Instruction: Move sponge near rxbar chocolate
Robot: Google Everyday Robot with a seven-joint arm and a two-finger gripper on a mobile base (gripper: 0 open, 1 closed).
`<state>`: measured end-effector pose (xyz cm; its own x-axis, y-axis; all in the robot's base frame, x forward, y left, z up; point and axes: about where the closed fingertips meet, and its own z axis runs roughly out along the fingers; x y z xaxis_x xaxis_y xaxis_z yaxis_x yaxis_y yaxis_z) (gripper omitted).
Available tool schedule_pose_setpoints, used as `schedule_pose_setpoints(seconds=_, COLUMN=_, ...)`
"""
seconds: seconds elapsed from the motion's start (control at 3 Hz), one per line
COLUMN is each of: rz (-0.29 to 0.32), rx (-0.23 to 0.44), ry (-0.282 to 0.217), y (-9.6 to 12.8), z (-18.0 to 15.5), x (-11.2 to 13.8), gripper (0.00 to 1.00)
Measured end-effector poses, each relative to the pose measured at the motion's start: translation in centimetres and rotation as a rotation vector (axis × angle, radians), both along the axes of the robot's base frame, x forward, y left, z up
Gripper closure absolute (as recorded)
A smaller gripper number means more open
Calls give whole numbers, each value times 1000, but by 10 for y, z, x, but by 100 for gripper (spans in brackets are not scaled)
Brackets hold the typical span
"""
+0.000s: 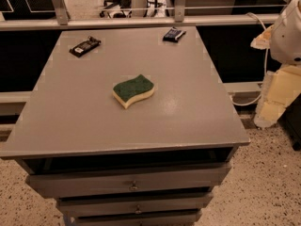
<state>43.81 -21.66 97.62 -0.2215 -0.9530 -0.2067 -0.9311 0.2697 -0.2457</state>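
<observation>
cabinet top [61,121]: we saw a flat grey surface filling most of the view; three things lay on it, all well apart from one another; under its front edge sat a stack of drawers [188,179], each with a small knob at the middle

rxbar chocolate [85,46]: it lay flat near the far left corner of the top; its length ran askew, from lower left to upper right; the wrapper was black with light markings; nothing touched it

sponge [133,91]: it rested flat near the middle of the top, green scrub side up, with pale yellow foam showing along the near edge (the outline was wavy); it lay to the right of the rxbar chocolate and closer to the front, well apart from it

dark blue bar [174,34]: it lay flat by the far edge, right of centre; we found it well apart from the sponge and from the rxbar chocolate

arm [288,29]: a white rounded housing stood at the upper right edge of the view, beyond the right side of the top; a pale cable [265,55] ran down behind it

gripper [269,114]: the pale yellowish blocky part hung below the white housing at the far right, off the top and above the speckled floor [263,182]; it was well apart from the sponge; whether it stood wide or narrow we could not tell
</observation>
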Motion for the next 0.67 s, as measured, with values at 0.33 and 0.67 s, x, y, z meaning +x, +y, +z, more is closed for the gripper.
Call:
schedule_pose_setpoints(seconds=0.33, rz=0, rx=0, ry=0, y=0, z=0, x=0, gripper=0)
schedule_pose_setpoints(seconds=0.67, rz=-6, rx=25, ry=-13, y=2, z=3, x=0, gripper=0)
